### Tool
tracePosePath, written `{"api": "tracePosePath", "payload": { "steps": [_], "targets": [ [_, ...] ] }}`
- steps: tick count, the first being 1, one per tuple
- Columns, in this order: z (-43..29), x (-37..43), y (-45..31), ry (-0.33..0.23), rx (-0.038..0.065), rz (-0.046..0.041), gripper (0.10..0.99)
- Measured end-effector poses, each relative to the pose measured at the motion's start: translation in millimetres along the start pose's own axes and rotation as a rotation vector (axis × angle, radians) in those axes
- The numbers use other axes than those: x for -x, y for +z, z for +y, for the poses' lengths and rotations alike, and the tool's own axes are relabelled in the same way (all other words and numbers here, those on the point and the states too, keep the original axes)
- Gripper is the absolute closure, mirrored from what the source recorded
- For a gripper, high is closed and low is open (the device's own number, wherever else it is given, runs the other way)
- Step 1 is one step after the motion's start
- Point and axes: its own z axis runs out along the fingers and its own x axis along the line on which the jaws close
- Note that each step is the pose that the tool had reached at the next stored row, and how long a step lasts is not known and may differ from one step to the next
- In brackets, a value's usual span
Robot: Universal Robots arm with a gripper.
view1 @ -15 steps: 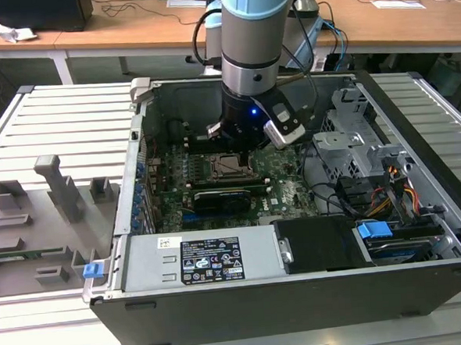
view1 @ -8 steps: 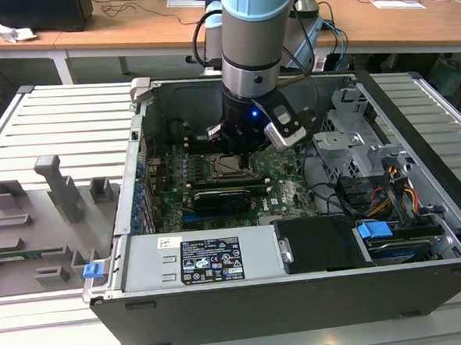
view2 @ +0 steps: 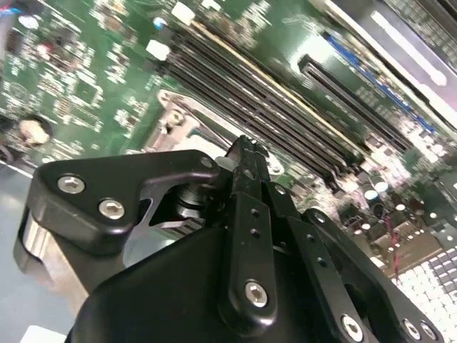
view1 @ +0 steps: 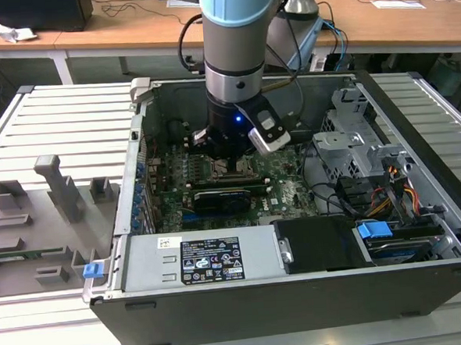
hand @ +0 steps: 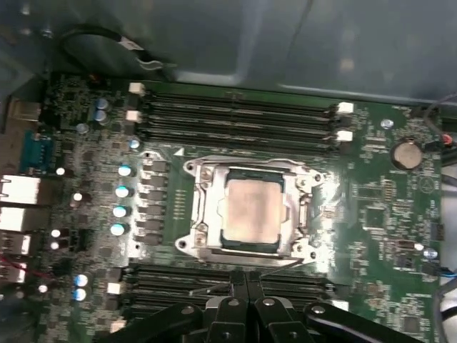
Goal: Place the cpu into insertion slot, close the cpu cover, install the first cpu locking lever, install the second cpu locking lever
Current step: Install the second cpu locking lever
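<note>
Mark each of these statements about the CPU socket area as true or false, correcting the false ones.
1. The cpu sits in the socket. True.
2. The cpu cover lies down around the chip. True.
3. The gripper carries the chip. False: the chip lies in the socket, apart from the fingers.
4. The computer case has its side panel on. False: it lies open, with the motherboard exposed.
</note>
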Motion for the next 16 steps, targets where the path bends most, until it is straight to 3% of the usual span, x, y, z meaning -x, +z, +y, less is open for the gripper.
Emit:
{"api": "tracePosePath", "payload": {
  "steps": [7, 9, 11, 16],
  "targets": [
    [-2.5, -10.9, 12.4, 0.0, 0.003, -0.0003, 0.98],
    [-6.0, -14.1, 12.8, 0.001, 0.022, -0.0018, 0.98],
    [-7.2, -16.6, 13.4, 0.001, 0.048, -0.0039, 0.98],
    [-9.2, -26.5, 14.8, 0.002, 0.06, -0.0049, 0.98]
  ]
}}
